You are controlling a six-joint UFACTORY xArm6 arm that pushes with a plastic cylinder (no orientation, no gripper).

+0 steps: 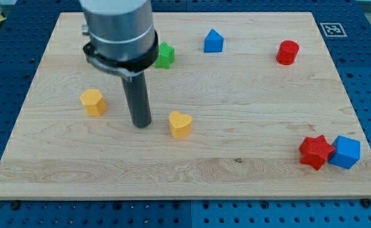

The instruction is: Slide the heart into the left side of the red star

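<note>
No gripper is fitted, so nothing is held; my tip (141, 125) is set just left of the yellow heart (180, 124), apart from it. The red star (315, 152) lies well away at lower right (touching a blue cube (345, 152)). An off-centre push could spin the heart aside over that long run.

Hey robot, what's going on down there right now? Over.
My tip sits just to the view's left of the yellow heart. Red star far to the view's right, beside a blue cube. Path between clear.
</note>
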